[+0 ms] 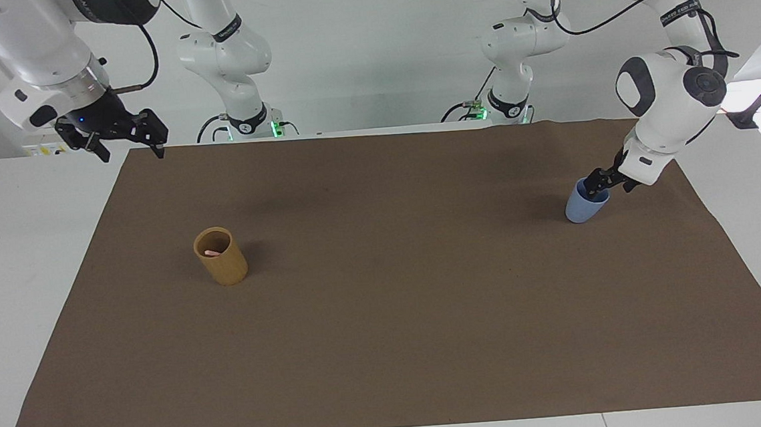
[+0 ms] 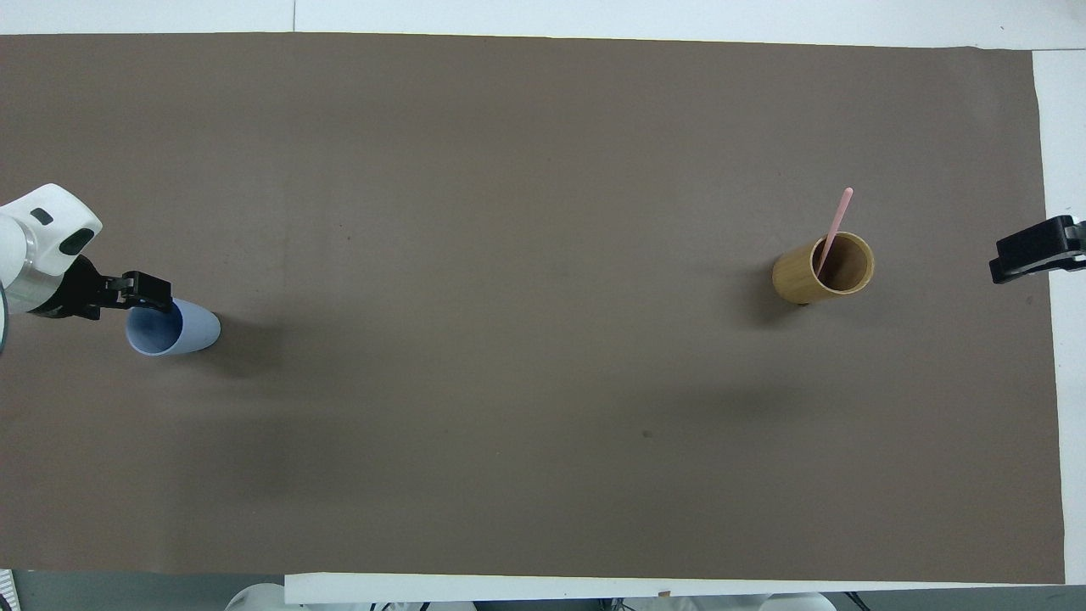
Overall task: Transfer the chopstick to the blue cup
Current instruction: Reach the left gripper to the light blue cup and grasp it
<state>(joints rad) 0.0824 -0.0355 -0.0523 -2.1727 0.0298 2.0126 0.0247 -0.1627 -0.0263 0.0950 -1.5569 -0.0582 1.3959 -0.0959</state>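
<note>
The blue cup point(image 1: 583, 204) stands on the brown mat near the left arm's end of the table; it also shows in the overhead view point(image 2: 182, 329). My left gripper point(image 1: 598, 185) is at the cup's rim, on the side toward the table's end point(image 2: 151, 299). A pale pink chopstick point(image 2: 836, 222) leans in the tan-brown cup point(image 2: 821, 271) near the right arm's end; only its tip point(image 1: 211, 253) shows in the facing view, inside that cup point(image 1: 221, 258). My right gripper point(image 1: 129, 145) waits open and empty, raised over the mat's edge.
The brown mat point(image 1: 387, 307) covers most of the white table. The two cups stand well apart on it, with bare mat between them. The right gripper's tips point(image 2: 1035, 250) show at the mat's edge in the overhead view.
</note>
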